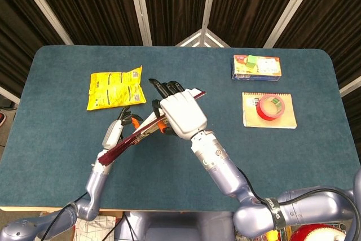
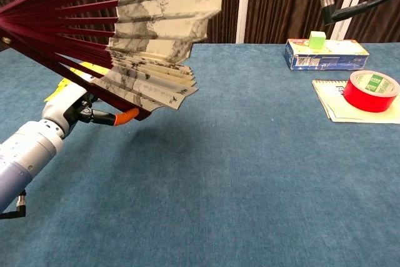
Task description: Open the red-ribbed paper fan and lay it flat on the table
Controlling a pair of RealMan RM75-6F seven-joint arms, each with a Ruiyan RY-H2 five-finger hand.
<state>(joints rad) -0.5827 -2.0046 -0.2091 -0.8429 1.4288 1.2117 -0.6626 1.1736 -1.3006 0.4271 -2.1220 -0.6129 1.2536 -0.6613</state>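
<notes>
The red-ribbed paper fan (image 2: 150, 42) is held up in the air over the left middle of the blue counter (image 1: 237, 156), and it is not lying flat. In the chest view the fan is seen partly open, with its dark red ribs spread out to the left and its folded paper, painted in grey ink, on the right. In the head view the fan (image 1: 144, 130) is seen from its edge, so it looks like a thin slanted stick. The right hand (image 1: 181, 115) is held over the upper end of the fan, palm down with its dark fingers stretched forward, and the fan seems to be gripped under it, though the grip itself is hidden. The left hand (image 1: 117, 132) is placed at the lower part of the fan, and its orange fingertips (image 2: 127, 117) are curled in by the ribs; whether the ribs are pinched cannot be told. A yellow snack bag (image 1: 115, 88) is seen lying behind the left hand. On the right side a small box (image 1: 256, 67) is set near the far edge, and a red tape roll (image 1: 271, 107) is laid on a notepad (image 1: 285, 118).
</notes>
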